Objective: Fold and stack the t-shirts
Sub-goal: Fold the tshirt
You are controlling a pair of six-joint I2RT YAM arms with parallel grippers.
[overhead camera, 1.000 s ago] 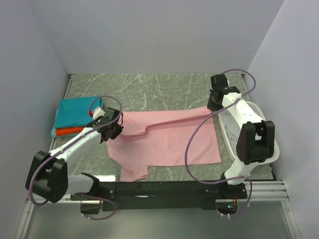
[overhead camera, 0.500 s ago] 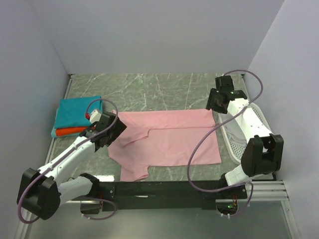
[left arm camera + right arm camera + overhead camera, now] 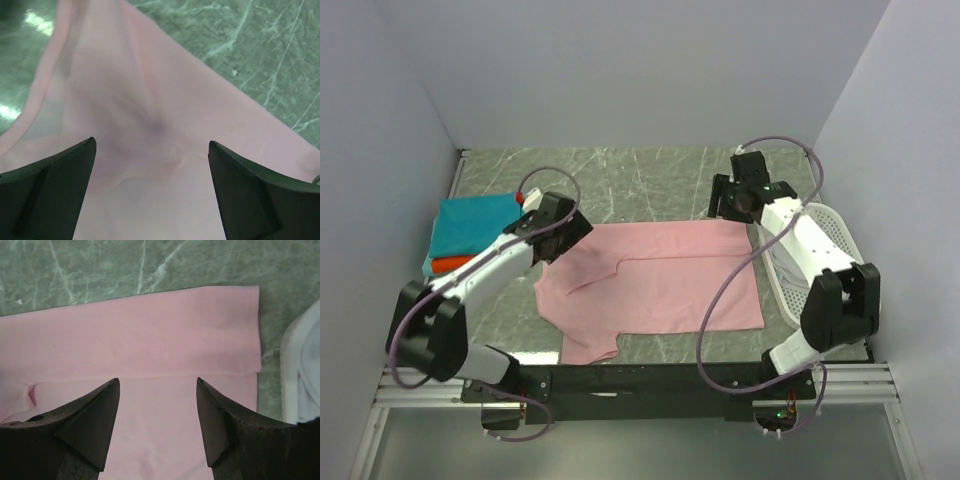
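Note:
A light pink t-shirt (image 3: 660, 285) lies spread flat on the green marbled table, its far strip folded over toward me. My left gripper (image 3: 563, 232) hovers open over the shirt's far-left corner; in the left wrist view (image 3: 151, 143) only pink cloth (image 3: 150, 100) shows between the wide-apart fingers. My right gripper (image 3: 730, 203) stands open above the far-right corner, and the right wrist view (image 3: 158, 380) shows the fold line (image 3: 150, 374) beneath empty jaws. A folded teal t-shirt (image 3: 470, 222) rests on an orange-red one (image 3: 455, 264) at the left.
A white perforated basket (image 3: 840, 262) stands at the right edge with white cloth (image 3: 311, 365) inside, close to the pink shirt's right hem. Grey walls close in the left, back and right. Bare table (image 3: 640, 175) lies beyond the shirt.
Both grippers opened and let go of the pink shirt's edge, which now lies folded flat. The left gripper rose toward the back; the right one shifted left.

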